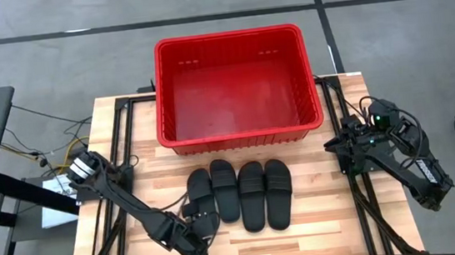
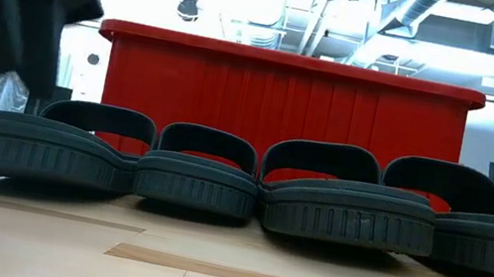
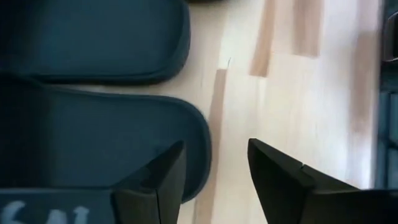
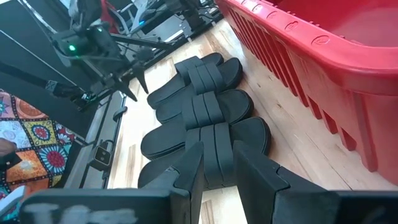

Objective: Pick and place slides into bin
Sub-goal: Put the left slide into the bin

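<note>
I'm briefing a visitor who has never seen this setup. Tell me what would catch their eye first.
The big red bin at the table's far edge stands out, with nothing inside it. Next come four black slides lined up side by side just in front of it on the wooden table. The left tool, open, sits low at the near end of the leftmost slide, while the right tool waits at the table's right edge.
</note>
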You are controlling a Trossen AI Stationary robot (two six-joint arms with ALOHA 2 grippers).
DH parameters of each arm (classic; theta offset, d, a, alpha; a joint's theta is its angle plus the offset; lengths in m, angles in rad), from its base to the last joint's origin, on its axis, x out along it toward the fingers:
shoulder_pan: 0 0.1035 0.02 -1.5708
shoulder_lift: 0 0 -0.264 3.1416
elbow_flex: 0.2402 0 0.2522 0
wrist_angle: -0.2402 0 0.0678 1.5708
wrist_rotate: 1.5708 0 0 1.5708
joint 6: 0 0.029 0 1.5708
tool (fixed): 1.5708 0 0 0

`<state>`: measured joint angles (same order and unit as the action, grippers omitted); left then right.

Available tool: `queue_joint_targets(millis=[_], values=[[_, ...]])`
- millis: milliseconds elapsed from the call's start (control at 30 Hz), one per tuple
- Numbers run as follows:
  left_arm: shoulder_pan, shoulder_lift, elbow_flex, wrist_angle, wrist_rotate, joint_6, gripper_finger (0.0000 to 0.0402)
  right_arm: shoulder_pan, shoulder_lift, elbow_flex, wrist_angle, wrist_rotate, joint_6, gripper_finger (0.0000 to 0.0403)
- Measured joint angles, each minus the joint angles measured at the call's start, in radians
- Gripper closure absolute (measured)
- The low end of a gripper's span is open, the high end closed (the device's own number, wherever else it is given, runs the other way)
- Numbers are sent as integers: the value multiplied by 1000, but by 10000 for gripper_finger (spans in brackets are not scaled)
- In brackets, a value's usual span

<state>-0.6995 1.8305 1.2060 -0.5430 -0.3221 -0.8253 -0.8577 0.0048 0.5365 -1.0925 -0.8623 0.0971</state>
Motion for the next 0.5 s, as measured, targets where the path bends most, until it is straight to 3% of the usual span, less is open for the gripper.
queue_joint_targets(millis=[267, 500], values=[[20, 90, 2, 10, 79, 3, 229, 0, 0, 0, 0, 0, 0, 326], [18, 127, 5, -12, 27, -20, 230, 0, 0, 0, 0, 0, 0, 326]])
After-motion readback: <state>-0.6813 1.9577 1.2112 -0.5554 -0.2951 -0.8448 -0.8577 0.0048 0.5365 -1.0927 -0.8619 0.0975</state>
